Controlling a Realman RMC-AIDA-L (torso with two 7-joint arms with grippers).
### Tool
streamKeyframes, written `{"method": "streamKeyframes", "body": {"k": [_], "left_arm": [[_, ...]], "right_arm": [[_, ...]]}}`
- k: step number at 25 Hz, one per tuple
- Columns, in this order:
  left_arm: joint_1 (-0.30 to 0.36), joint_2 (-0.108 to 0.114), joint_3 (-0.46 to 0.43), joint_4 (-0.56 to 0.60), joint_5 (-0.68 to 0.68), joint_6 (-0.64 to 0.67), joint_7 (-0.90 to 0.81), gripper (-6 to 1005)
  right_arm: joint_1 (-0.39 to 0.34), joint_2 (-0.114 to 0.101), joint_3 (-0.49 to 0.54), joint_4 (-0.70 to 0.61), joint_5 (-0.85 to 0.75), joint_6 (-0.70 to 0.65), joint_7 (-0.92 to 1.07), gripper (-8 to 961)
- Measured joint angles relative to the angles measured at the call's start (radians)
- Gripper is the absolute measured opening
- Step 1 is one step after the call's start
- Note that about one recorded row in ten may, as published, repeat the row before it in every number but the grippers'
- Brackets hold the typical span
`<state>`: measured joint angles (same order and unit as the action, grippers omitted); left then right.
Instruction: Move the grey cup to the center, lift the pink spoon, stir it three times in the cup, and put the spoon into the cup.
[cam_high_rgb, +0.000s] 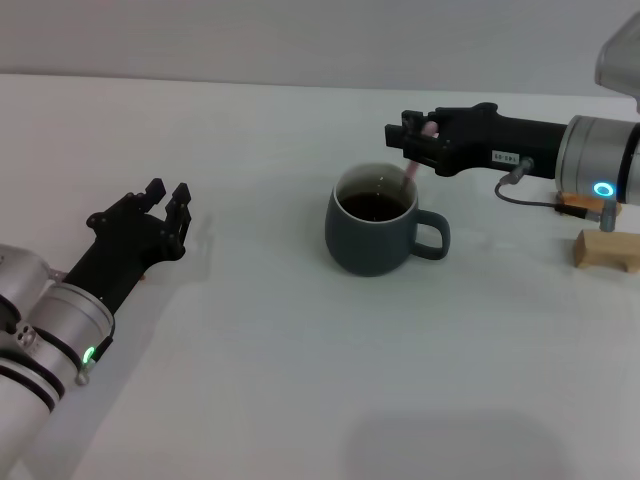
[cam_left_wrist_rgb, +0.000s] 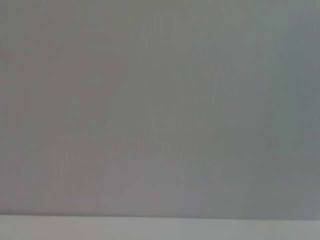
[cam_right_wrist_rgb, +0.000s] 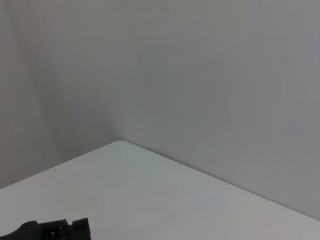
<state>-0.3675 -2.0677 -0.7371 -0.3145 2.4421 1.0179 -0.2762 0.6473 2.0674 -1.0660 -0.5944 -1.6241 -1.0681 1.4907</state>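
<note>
The grey cup (cam_high_rgb: 375, 232) stands near the middle of the white table, handle to the right, dark brown liquid inside. The pink spoon (cam_high_rgb: 413, 172) slants down into the cup from its far right rim; only a short piece of its pink handle shows. My right gripper (cam_high_rgb: 424, 140) reaches in from the right just above that rim and is shut on the spoon's handle. Far to the left, apart from the cup, my left gripper (cam_high_rgb: 168, 200) rests low over the table with its fingers open. The left wrist view shows blank wall above a strip of white table.
A tan wooden block (cam_high_rgb: 606, 250) lies at the right edge, under my right forearm, with a small orange-brown piece (cam_high_rgb: 578, 205) just behind it. In the right wrist view a dark gripper part (cam_right_wrist_rgb: 50, 231) shows against the table's far corner and the wall.
</note>
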Motion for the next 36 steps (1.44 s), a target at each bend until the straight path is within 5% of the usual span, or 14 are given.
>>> {"method": "streamKeyframes", "body": {"k": [5,16,19,26,36], "left_arm": [[-0.004,0.0,-0.006,-0.005,-0.002,-0.001,-0.001,300],[-0.014,0.002,-0.018,-0.004,-0.005,0.008,-0.057,300],[-0.013,0.003,-0.021,-0.006,-0.006,0.012,-0.064,300],[0.001,0.006,-0.036,0.004,-0.006,0.126,-0.172,300],[0.041,0.001,-0.056,0.003,-0.008,0.265,-0.188,300]], "right_arm": [[-0.04,0.006,0.0,-0.046,0.001,-0.01,0.0,208],[-0.253,0.008,0.104,-0.242,0.105,-0.1,-0.015,676],[-0.299,0.008,0.22,-0.24,0.128,-0.166,-0.057,683],[-0.416,0.004,0.497,-0.02,0.39,-0.373,-0.425,689],[-0.464,0.005,0.734,0.304,0.543,-0.408,-0.774,689]]}}
